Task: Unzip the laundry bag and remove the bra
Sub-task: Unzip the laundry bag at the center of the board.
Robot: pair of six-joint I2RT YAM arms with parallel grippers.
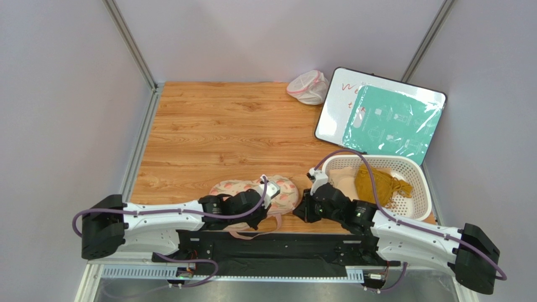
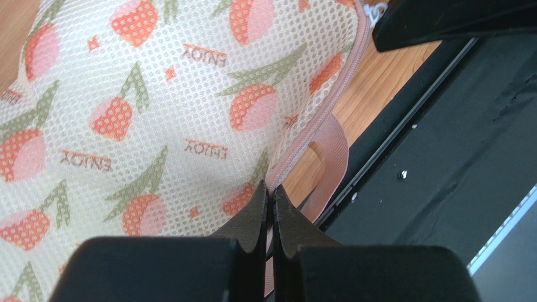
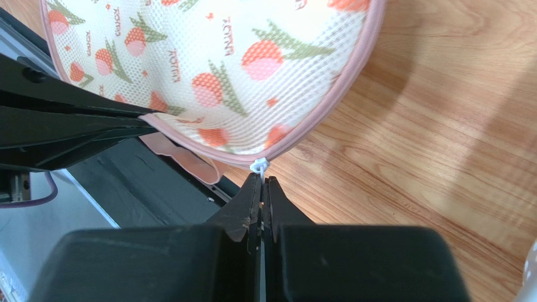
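The left gripper [image 2: 272, 202] pinched the laundry bag [image 2: 157, 107] by its pink edging [image 2: 317, 118]. The right gripper [image 3: 261, 189] pinched the white zipper pull [image 3: 259, 166], which could slip from that shallow hold.

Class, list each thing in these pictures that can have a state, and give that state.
bag: zipped, lying flat on the table
left hand: shut on the bag's pink edge
right hand: shut on the zip pull
basket: holding clothes
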